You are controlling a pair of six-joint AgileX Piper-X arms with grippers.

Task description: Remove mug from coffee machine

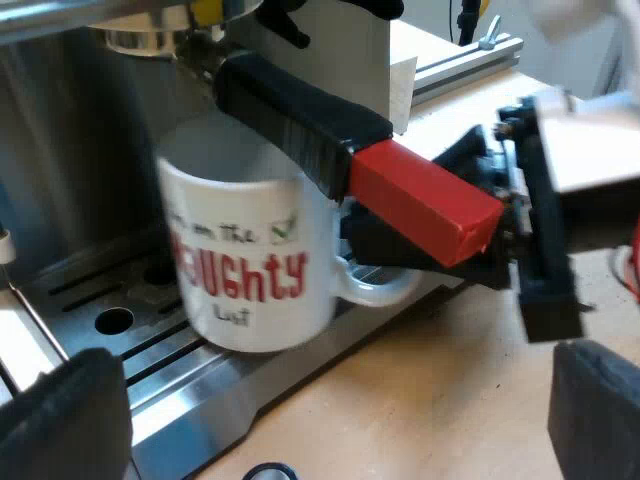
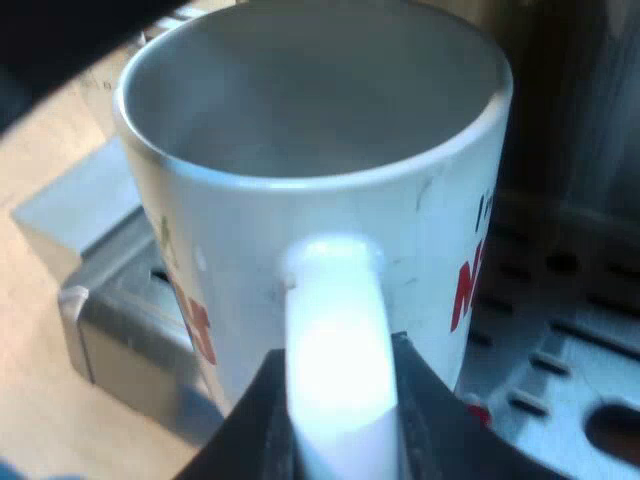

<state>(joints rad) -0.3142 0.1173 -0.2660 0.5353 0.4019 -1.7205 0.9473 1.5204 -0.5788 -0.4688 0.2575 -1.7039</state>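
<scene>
A white mug [image 1: 250, 260] with red lettering stands at the edge of the espresso machine's metal drip tray [image 1: 200, 400], under the locked-in holder. The holder's dark handle [image 1: 300, 110] with its red end [image 1: 425, 195] juts out over the mug. My right gripper [image 1: 385, 250] reaches in beneath that red end to the mug's handle. From the right wrist, the mug [image 2: 300, 200] looks empty, and my right gripper [image 2: 338, 400] is shut on its white handle [image 2: 335, 330]. My left gripper [image 1: 330, 420] hovers open over the tray's edge, short of the mug.
The slotted tray [image 2: 560, 340] continues beyond the mug. A wooden tabletop [image 1: 450, 380] runs along the machine's front. An aluminium rail [image 1: 470, 60] and a pale block [image 1: 400, 80] lie farther off, past the holder's handle.
</scene>
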